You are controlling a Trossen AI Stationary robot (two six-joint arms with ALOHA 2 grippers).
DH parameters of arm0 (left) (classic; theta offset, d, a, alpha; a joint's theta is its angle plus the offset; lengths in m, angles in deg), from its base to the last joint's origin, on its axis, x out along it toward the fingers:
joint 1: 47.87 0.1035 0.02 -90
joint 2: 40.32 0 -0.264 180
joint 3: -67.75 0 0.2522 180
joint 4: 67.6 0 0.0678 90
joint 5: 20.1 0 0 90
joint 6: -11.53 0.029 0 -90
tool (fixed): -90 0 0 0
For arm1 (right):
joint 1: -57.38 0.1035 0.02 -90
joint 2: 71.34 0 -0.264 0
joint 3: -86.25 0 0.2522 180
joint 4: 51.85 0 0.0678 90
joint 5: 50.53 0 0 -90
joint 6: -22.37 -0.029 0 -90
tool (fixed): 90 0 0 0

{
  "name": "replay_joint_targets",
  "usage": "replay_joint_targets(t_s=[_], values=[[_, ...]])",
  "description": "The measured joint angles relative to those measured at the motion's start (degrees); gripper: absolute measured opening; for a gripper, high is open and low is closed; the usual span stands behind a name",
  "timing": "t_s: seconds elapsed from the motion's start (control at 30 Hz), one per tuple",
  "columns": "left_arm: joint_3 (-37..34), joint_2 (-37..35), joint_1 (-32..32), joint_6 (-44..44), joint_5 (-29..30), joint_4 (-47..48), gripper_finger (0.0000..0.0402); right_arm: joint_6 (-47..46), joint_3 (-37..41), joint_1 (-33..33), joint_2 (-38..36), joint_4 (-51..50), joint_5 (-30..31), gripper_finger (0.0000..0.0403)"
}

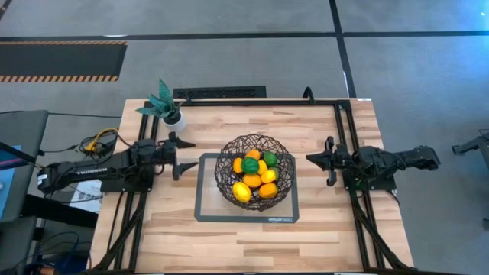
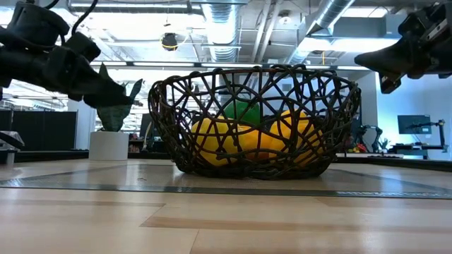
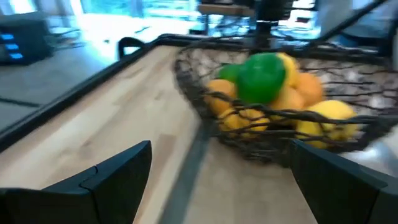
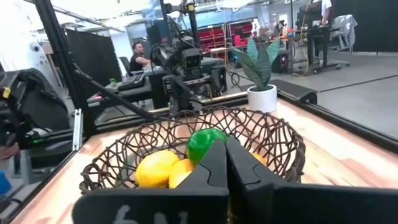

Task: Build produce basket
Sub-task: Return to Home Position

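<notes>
1. The basket (image 1: pixel 223 166) stands upright in the middle of the table (image 1: pixel 321 237), on the mat (image 1: pixel 208 211).
2. The fruit (image 1: pixel 252 181) lies heaped inside the basket: oranges, lemons and two limes, with the limes near the top of the pile (from the low view the heap sits below the rim).
3. My left gripper (image 1: pixel 183 159) hangs above the wood just off the mat's left edge. It points at the basket and is apart from it. Its jaws are released and spread wide, with nothing between them.
4. My right gripper (image 1: pixel 309 159) hangs on the opposite side, just past the mat's right edge. It also points at the basket and does not touch it. Its jaws are clenched together on nothing, and in my right wrist view the two fingers (image 4: pixel 211 163) meet along their length.
5. In the low view both grippers are up at about the height of the basket's rim, one on either side of it.
6. A plant (image 1: pixel 164 107) in a white pot stands near the table's far left corner, beyond my left arm.
7. Beyond the table, a person (image 4: pixel 138 53) sits at a desk.
</notes>
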Motion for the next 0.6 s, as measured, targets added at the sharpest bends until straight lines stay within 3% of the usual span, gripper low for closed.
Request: replay_joint_targets(t_s=[0.1, 0.27, 0.4, 0.5, 0.6], values=[[0.00, -0.01, -0.58, -0.50, -1.43, 1.19, 0.0359, -0.84, 0.00, 0.02, 0.00, -0.09, 1.35, 0.0002], [-0.04, 0.13, -0.86, -5.31, 8.36, 4.54, 0.0359, -2.17, 0.00, 0.02, 0.00, -0.33, 2.53, 0.0002], [0.18, 0.15, -0.83, -11.24, 11.36, 4.64, 0.0359, -3.83, 0.02, 0.00, 0.00, -0.29, 2.82, 0.0002], [0.42, 0.15, -0.88, -12.27, 11.36, 4.64, 0.0359, -5.04, 0.04, 0.00, 0.02, -0.31, 3.02, 0.0002], [0.48, 0.15, -0.98, -12.06, 7.32, 5.38, 0.0359, -6.76, 0.04, 0.00, 0.02, -0.38, 3.02, 0.0002]])
